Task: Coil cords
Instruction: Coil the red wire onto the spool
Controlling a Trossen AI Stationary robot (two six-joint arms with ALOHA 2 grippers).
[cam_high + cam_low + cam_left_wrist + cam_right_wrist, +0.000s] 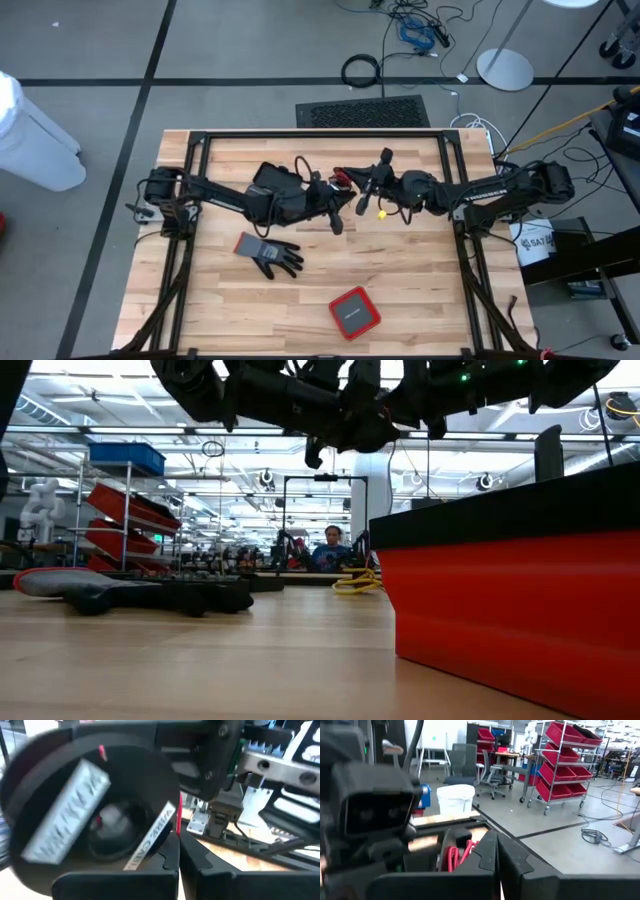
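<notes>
Overhead, the left gripper (340, 208) and the right gripper (362, 200) are meeting nose to nose above the middle of the table (420, 290), and both are sitting fully closed. In the left wrist view the left gripper's fingertips (172, 850) are pinching a thin strand of the red cord (178, 817), which is running up from between them toward the other arm's wrist; in the right wrist view the right gripper's closed fingers (492, 852) are pressing together just beside a bunch of red cord loops (457, 855). My reading is that the two arms are holding the red cord between them in the air so that one end stays anchored while the rest is being wound into loops. Something small and yellow is hanging just below the right gripper, toward five o'clock of it; what it is, and whether anything is gripping it, I cannot tell. Farther out, a grey glove (268, 254) is lying on the table at seven o'clock of the grippers, and a red box (354, 312) is resting at six o'clock near the table's near edge, both well apart from the work.
</notes>
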